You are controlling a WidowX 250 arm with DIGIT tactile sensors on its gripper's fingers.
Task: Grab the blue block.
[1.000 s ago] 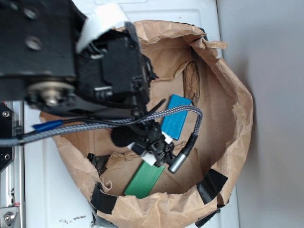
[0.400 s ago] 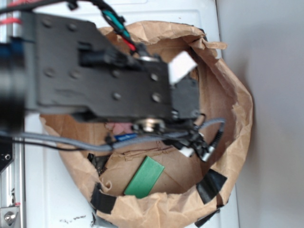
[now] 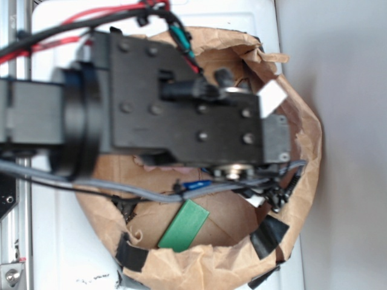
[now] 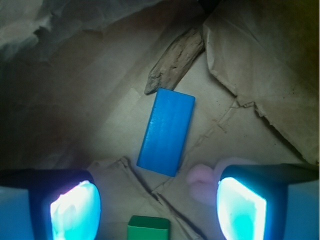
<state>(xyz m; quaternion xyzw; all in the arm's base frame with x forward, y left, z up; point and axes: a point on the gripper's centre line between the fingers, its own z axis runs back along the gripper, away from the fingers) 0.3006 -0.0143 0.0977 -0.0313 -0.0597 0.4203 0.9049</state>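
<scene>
Blue block (image 4: 166,131) lay flat on brown paper at centre of wrist frame, tilted slightly, untouched. Gripper (image 4: 157,207) hovered above, fingers (image 4: 75,209) spread wide at lower corners, holding nothing. Green block (image 4: 148,228) peeked at bottom edge between them; pink toy (image 4: 202,182) just beside lower-right finger. Paper bag (image 3: 305,139) mostly hidden under arm in exterior frame.

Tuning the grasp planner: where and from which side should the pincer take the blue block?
Take the blue block across its two long edges near mid-length, coming straight down from above. It lies flat on the paper floor, long axis slightly tilted, both long sides free. The open pincer sits short of it; the wood chip crowds its far end.
</scene>
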